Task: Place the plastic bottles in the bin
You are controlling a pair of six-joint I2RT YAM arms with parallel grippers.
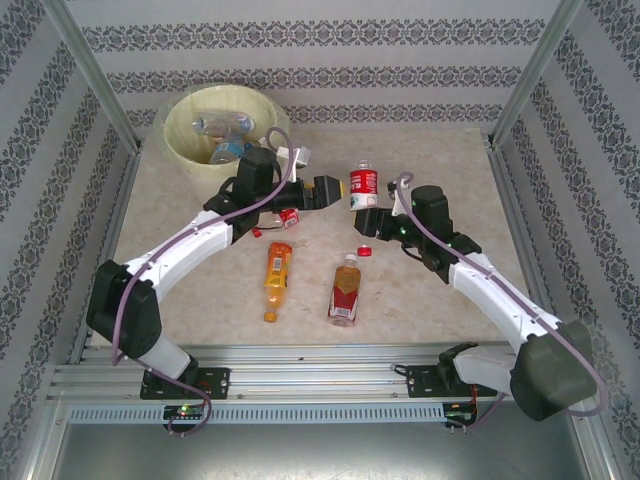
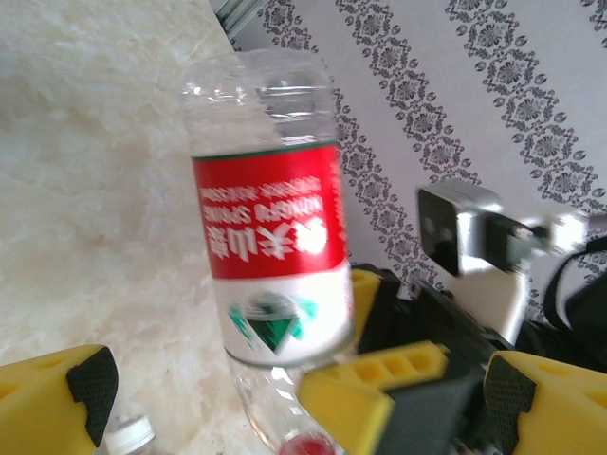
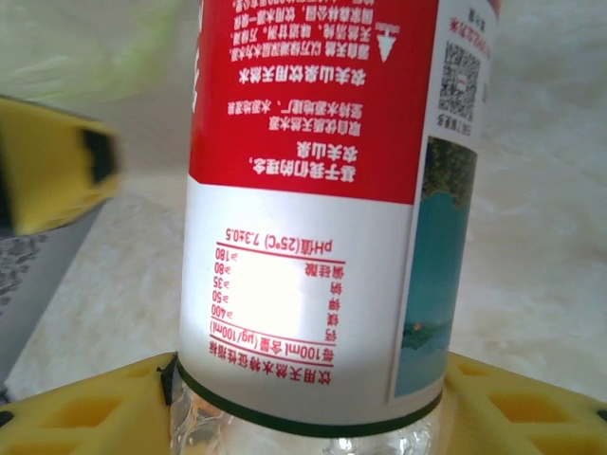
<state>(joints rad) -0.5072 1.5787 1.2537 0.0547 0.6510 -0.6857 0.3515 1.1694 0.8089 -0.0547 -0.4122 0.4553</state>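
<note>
You had the red-labelled bottle (image 1: 363, 186) clamped in the right pincer (image 1: 368, 211), above the worktop (image 1: 450, 160) near its middle. In the right wrist view, the yellow fingers (image 3: 85, 417) closed on the clear, crinkled section beyond the label. The inverted print suggested this was the neck end.

The left pincer (image 1: 335, 190) was spread wide and empty, just beside the bottle on its left. In the left wrist view its black pads (image 2: 90, 379) stood to either side of the bottle, apart from it. You could not tell whether the bottle was already between them or just ahead.

The bottle's long axis ran away from the right pincer and across the left pincer's opening, so the labelled body lay free for a second grip. The bin (image 1: 176, 148) stood at the far left corner, nearer the left arm, with bottles inside. On that evidence, a handover to the left arm was the step in hand.

An orange bottle (image 1: 278, 278) and an amber bottle (image 1: 345, 290) lay on the worktop, not yet collected.
</note>
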